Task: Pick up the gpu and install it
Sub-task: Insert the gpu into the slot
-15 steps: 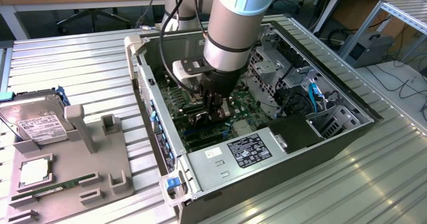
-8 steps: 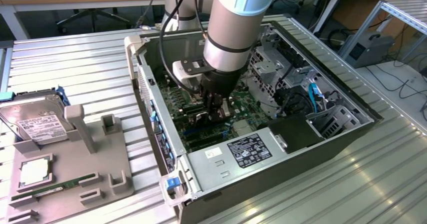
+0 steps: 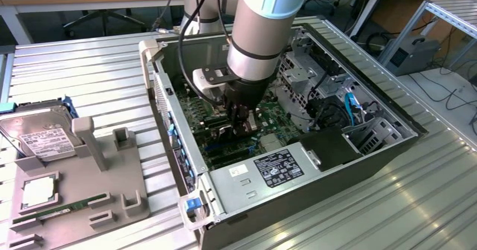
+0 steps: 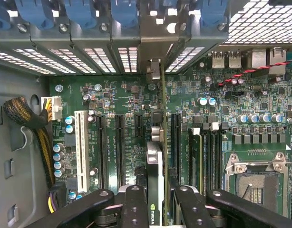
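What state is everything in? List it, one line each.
gpu: gripped, on edge over the board.
gripper: shut on gpu.
case: side open.
hard drive: outside the case, on the holder.
memory stick: standing on edge in the holder.

Open PC case [image 3: 328, 194] on ribbed metal table [image 3: 89, 77], motherboard [image 4: 112, 95] exposed, labelled power supply [image 3: 277, 166] at near end. Inside: white slot [image 4: 81, 147], empty CPU socket [image 4: 253, 183], braided cable bundle [image 4: 22, 111], blue latches [image 4: 74, 12]. At the exterior view's left, grey fixture tray [image 3: 82, 194] holding silver hard drive [image 3: 37, 133], CPU chip [image 3: 37, 191], green memory stick [image 3: 63, 210].
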`<state>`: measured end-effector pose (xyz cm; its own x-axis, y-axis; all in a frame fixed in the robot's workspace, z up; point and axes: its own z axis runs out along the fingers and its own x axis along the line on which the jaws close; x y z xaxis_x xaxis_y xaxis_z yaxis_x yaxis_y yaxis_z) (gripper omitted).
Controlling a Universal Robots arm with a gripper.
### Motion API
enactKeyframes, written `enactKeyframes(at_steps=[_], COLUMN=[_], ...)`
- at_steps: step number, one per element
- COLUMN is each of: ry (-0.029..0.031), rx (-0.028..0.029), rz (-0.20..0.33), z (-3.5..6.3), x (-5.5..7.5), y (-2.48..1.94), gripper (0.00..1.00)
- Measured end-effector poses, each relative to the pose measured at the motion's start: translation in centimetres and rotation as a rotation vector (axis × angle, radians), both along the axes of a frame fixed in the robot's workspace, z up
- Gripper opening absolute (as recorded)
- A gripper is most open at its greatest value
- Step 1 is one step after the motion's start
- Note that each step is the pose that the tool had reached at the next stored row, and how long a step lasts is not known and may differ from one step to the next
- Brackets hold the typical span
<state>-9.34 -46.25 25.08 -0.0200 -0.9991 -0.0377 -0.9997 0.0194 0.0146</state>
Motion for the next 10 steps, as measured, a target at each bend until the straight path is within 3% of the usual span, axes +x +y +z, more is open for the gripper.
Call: enactKeyframes(at_steps=[10], ry=[-0.0003], rx=[0.0001], rz=[0.0], z=[0.0], x=[-0.02], y=[0.0], gripper=[0.27])
